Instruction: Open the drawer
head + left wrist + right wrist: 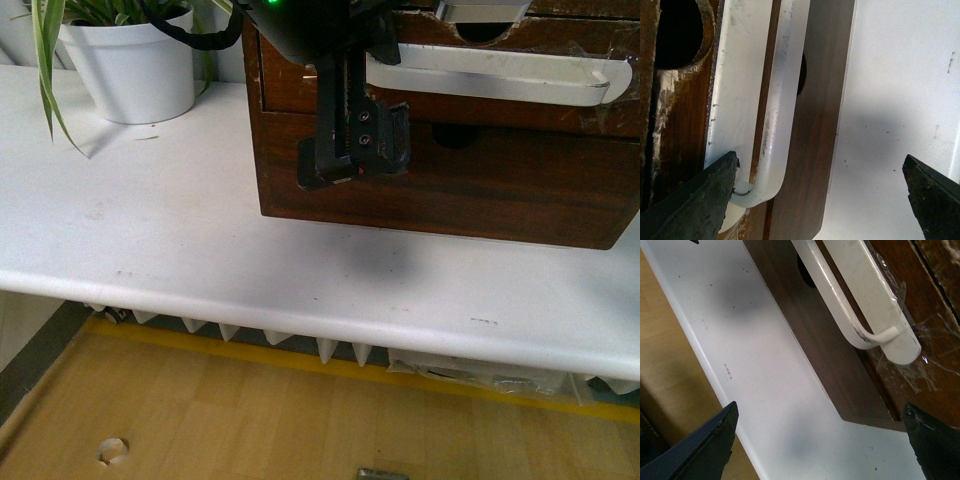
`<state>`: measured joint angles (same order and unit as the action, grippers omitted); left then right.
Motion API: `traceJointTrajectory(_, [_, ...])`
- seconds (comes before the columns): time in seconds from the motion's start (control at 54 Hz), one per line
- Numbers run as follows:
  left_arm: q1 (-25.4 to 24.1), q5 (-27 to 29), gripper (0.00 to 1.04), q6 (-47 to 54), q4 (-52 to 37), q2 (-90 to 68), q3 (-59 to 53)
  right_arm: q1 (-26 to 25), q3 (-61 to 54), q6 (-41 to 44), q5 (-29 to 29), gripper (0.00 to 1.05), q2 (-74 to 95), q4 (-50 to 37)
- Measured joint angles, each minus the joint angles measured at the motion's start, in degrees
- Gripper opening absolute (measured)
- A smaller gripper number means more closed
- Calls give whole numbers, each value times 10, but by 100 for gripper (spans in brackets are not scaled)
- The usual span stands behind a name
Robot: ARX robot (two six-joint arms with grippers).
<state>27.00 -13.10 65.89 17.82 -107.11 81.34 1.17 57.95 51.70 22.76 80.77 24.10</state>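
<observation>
The drawer (300, 85) is dark brown chipped wood with a half-round notch and a long white handle (500, 75) taped across it. It sits in a wooden chest above a plain drawer front (500, 180). My left gripper (355, 165) is open and hangs in front of the chest's left part. In the left wrist view the handle's curved end (767, 185) lies between the open fingers, close beside one finger (700, 200). My right gripper (820, 440) is open over the white table, short of the handle's other end (875, 335). It holds nothing.
The chest stands on a white table (150, 230) whose front edge (300, 300) runs across the view. A white potted plant (130, 60) stands at the back left. Wooden floor (250, 410) lies below the table.
</observation>
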Motion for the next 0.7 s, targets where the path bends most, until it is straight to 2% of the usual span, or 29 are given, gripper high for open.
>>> traceJointTrajectory(0.352, [0, -17, 99, -9, 2, 0, 0, 49, 33, -18, -14, 96, 67, -37])
traceJointTrajectory(0.704, [1, -28, 99, -16, 12, 1, -1, 74, 49, -29, -16, 96, 103, -51])
